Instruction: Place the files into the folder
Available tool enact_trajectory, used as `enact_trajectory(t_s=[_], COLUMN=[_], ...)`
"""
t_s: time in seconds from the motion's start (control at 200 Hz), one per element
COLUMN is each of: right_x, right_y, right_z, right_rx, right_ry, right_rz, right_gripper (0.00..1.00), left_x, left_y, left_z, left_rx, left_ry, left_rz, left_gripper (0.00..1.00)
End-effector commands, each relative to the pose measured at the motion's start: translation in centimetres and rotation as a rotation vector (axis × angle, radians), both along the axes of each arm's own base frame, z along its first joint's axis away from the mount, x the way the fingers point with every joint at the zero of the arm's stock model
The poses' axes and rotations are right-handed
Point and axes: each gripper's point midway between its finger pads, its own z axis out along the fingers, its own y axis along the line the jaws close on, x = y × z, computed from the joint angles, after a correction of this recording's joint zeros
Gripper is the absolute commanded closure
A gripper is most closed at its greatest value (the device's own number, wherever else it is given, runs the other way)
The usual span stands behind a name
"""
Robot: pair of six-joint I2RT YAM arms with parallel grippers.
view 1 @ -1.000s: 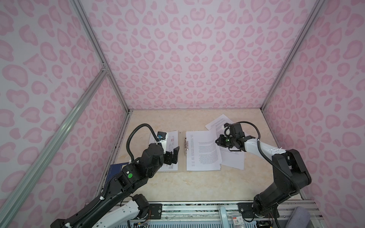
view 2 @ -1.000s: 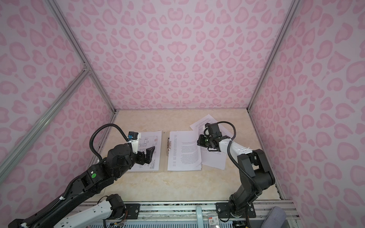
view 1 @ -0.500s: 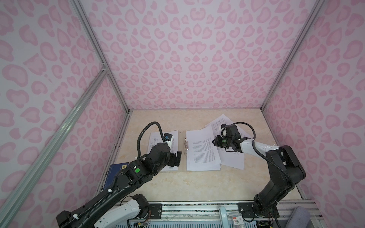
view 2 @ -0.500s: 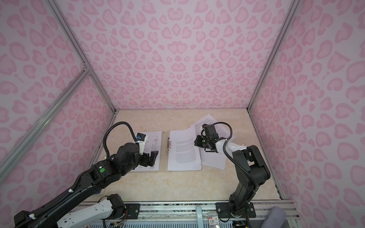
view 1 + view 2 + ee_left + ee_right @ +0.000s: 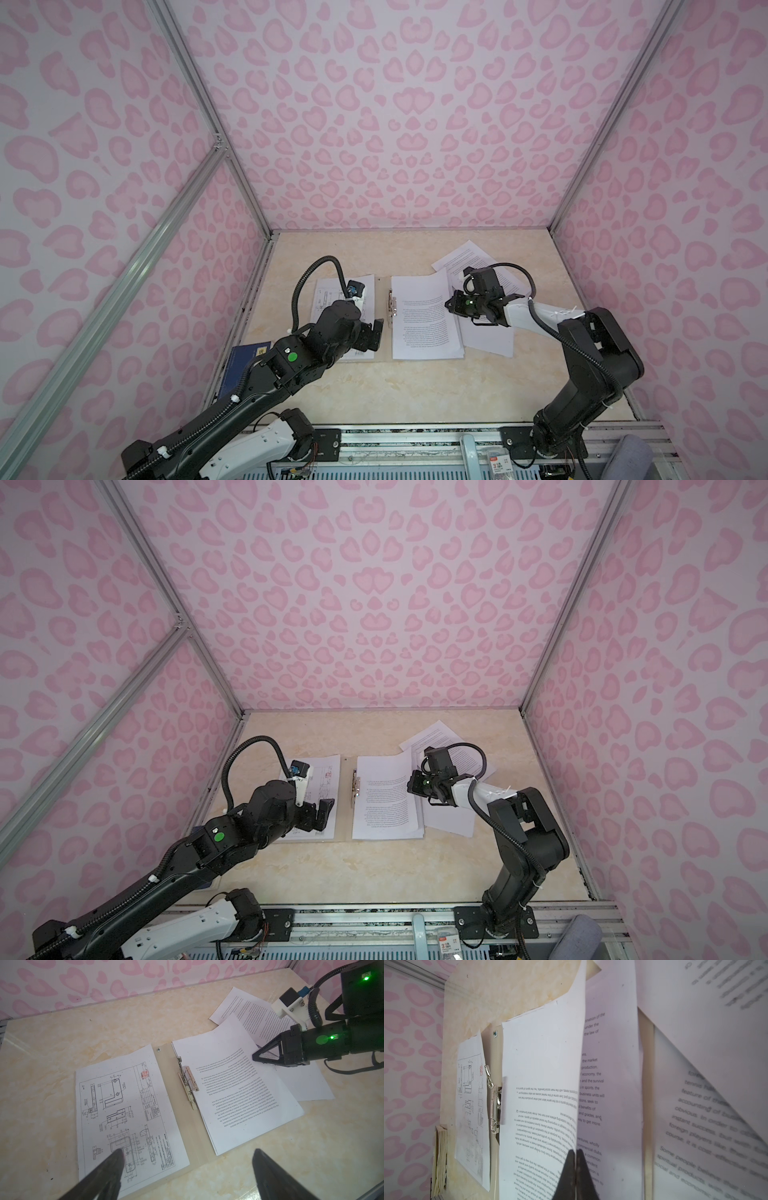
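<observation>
The grey-beige folder [image 5: 383, 353] [image 5: 166, 1076] lies open and flat at mid-table, with a metal clip [image 5: 188, 1082] at its spine. A sheet of line drawings [image 5: 325, 293] [image 5: 124, 1109] rests on its left leaf. A stack of printed files [image 5: 419, 320] [image 5: 234, 1088] rests on its right leaf. My right gripper [image 5: 448, 305] [image 5: 576, 1151] is shut on the right edge of the top printed sheet [image 5: 542, 1084], holding that edge raised off the stack. My left gripper [image 5: 372, 336] [image 5: 188, 1151] hovers open above the folder's near edge, holding nothing.
Two more printed sheets [image 5: 469, 257] [image 5: 490, 340] lie loose on the table right of the folder, partly under my right arm. A dark blue book [image 5: 245, 361] sits at the near left by the wall. Pink walls enclose the table on three sides.
My right gripper has slid left over the right leaf, carrying the pinched sheet edge. My left arm has barely moved; its open gripper has come down only a little above the folder.
</observation>
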Motion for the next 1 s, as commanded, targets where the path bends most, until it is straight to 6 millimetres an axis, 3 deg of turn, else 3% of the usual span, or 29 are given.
enact_trajectory(t_s=[0.0, 0.28, 0.4, 0.5, 0.605, 0.71, 0.875, 0.995], right_x=[0.0, 0.0, -0.3, -0.5, -0.5, -0.3, 2.9, 6.2], right_y=[0.1, 0.4, 0.3, -0.9, -3.4, -7.8, -15.2, -18.3], right_z=[-0.1, -0.1, -0.2, -0.2, 0.0, 0.3, 1.5, 1.2], right_rx=[0.013, 0.016, 0.027, 0.007, -0.05, -0.173, -0.29, -0.337], right_ry=[-0.003, -0.004, -0.002, 0.001, 0.019, 0.058, 0.076, 0.085], right_rz=[-0.013, -0.012, -0.022, -0.053, -0.11, -0.204, -0.339, -0.381], right_gripper=[1.0, 1.0, 0.9, 0.7, 0.46, 0.32, 0.22, 0.22], left_x=[0.1, 0.1, 0.1, 0.1, 0.1, 0.2, 1.7, 3.0], left_y=[0.1, 0.0, -0.1, -0.6, -1.9, -4.2, -10.1, -14.6], left_z=[0.0, 0.1, 0.4, 1.0, 1.8, 2.6, 1.6, 0.0], left_rx=[-0.006, -0.011, -0.019, -0.044, -0.092, -0.149, -0.209, -0.238], left_ry=[-0.003, 0.0, 0.003, 0.01, 0.019, 0.046, 0.179, 0.268], left_rz=[0.006, 0.005, 0.005, -0.005, -0.039, -0.11, -0.219, -0.276], left_gripper=[0.03, 0.03, 0.03, 0.03, 0.03, 0.02, 0.0, 0.03])
